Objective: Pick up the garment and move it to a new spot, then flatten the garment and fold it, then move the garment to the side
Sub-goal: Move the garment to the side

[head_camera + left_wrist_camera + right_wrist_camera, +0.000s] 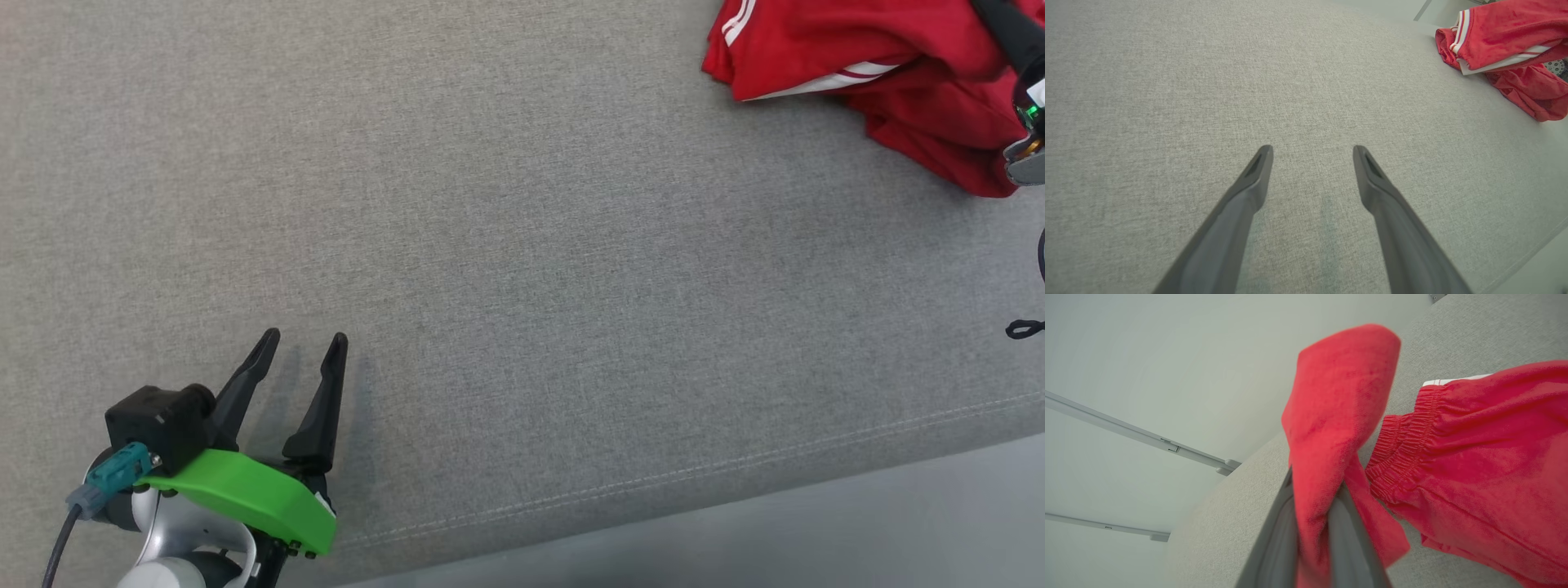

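In the head view, a counter (522, 245) covered in grey woven cloth is seen, with a stitched seam (735, 465) run along its near edge and a pale grey floor (816, 531) beyond that edge. The left claw (305, 336) is held low at the lower left, its fingers spread and nothing between them. The red garment (898, 73), trimmed with white stripes, is bunched on the counter at the upper right corner, well apart from the left claw. In the left wrist view, the left claw (1312, 149) is seen spread over bare grey cloth of the counter (1167, 102), and the garment (1502, 32) is heaped at the far right. In the right wrist view, a fold of the garment (1474, 457) is pinched by the right claw (1315, 490), while its gathered waistband (1400, 445) is draped beside it on the counter (1229, 506). Beyond the edge, a pale surface crossed by two grey rails (1139, 435) is shown.
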### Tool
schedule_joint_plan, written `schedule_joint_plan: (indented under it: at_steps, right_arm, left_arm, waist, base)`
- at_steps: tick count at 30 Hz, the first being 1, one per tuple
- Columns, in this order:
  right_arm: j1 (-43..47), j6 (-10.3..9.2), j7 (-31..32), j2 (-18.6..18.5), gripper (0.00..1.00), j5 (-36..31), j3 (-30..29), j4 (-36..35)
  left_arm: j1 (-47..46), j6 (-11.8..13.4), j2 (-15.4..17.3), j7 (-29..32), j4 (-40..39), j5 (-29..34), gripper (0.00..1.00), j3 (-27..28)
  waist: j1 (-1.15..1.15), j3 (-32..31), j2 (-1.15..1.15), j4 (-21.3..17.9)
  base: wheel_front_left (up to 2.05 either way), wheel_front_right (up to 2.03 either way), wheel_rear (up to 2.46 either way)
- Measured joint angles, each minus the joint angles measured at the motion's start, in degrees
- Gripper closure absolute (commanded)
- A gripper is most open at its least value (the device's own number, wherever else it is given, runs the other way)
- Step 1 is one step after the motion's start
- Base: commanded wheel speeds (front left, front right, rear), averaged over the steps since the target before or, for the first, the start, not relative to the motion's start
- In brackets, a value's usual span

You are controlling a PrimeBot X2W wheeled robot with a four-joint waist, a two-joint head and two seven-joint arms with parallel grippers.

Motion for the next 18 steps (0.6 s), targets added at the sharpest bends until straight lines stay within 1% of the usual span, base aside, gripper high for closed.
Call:
schedule_joint_plan:
  at_steps: [11, 18]
  right_arm:
    - [1.33, 0.07, -5.70, 0.67, 1.00, 0.07, -3.00, 0.55]
    - [2.16, -0.40, -8.73, 1.38, 1.00, 0.03, -4.04, 1.27]
  left_arm:
    - [0.07, 0.53, 0.82, 2.10, -1.93, 0.24, 0.00, -0.27]
    - [0.07, 0.59, 1.04, 3.59, -3.61, 0.45, 0.00, -0.80]
  waist:
    - [0.00, -0.18, 0.00, -4.65]
    - [0.00, 1.29, 0.00, -5.67]
  base:
    - [0.00, 0.00, 0.00]
    - [0.00, 0.00, 0.00]
